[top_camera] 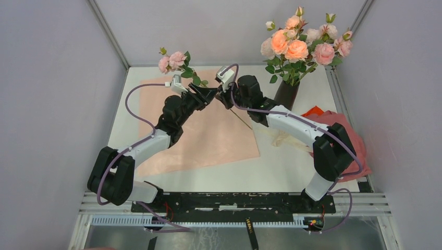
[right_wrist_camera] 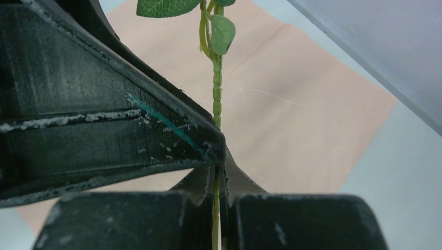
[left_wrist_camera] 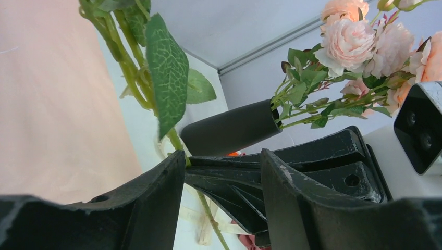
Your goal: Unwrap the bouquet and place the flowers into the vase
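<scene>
Above pink paper (top_camera: 219,140), right gripper (right_wrist_camera: 219,174) clamps a half-hidden stem (right_wrist_camera: 217,99); left gripper (left_wrist_camera: 221,159) gapes.

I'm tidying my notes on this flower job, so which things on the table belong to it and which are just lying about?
Job: rose stem in the right gripper; black vase; flowers already in it; opened pink wrapping paper; cream ribbon.
Lying about: red cloth with orange piece.
</scene>
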Tool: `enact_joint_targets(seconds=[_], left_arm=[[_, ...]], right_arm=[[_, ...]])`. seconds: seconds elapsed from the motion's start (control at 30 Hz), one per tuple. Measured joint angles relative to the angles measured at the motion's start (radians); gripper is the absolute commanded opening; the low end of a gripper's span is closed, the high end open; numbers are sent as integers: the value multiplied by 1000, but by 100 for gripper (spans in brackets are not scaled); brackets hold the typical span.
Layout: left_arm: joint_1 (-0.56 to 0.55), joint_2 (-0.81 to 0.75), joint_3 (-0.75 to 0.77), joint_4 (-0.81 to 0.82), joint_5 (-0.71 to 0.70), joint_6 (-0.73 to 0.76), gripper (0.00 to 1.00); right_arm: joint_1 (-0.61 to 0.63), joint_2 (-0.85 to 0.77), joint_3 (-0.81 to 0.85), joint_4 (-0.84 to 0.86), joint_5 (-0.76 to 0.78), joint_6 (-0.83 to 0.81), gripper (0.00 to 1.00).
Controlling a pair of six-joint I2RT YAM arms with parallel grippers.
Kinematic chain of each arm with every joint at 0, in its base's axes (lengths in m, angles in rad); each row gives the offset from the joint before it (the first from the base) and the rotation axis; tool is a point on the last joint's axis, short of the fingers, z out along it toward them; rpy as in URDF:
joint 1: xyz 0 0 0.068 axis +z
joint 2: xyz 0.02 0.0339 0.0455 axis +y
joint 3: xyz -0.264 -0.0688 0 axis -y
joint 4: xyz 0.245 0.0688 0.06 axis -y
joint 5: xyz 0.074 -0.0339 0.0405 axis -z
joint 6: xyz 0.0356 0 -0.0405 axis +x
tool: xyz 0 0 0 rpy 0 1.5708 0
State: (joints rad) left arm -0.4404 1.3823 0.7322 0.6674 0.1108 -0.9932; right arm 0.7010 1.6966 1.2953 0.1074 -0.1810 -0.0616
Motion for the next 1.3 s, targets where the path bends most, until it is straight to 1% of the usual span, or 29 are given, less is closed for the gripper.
enact_joint_targets(seconds=[0.17, 0.27, 0.37, 0.5, 0.63, 0.7, 0.77, 0.83, 0.93, 1.07, 1.13, 1.3], left_arm=[[-16, -2, 0, -8, -8, 0, 76], [-19, -10, 0, -15, -15, 0, 86], [-20, -14, 0, -38, -26, 4, 92], [-20, -14, 0, -67, -33, 8, 93], [-20, -12, 0, -74, -39, 8, 90], [-20, -6, 1, -69, -40, 8, 86], [-20, 5, 2, -64, -40, 8, 79], [-20, 21, 2, -55, -39, 8, 69], [-20, 53, 11, -35, -29, 7, 49], [-21, 108, 50, 19, 17, 1, 5], [-22, 129, 61, 63, 48, -12, 2], [-20, 177, 76, 142, 106, -11, 2]], right_arm=[[3, -5, -2, -9, 12, -7, 0], [5, -14, -8, -10, 21, -7, 0], [6, -43, -35, 0, 28, -8, 0], [13, -89, -56, 14, 35, -12, 0], [14, -116, -63, 19, 37, -14, 0], [14, -120, -65, 19, 35, -14, 0], [14, -121, -69, 19, 30, -14, 0], [14, -121, -77, 20, 24, -14, 0], [14, -122, -86, 19, 21, -14, 0], [13, -122, -97, 18, 24, -14, 0], [11, -123, -99, 14, 31, -15, 0], [4, -125, -100, 14, 48, -16, 0]])
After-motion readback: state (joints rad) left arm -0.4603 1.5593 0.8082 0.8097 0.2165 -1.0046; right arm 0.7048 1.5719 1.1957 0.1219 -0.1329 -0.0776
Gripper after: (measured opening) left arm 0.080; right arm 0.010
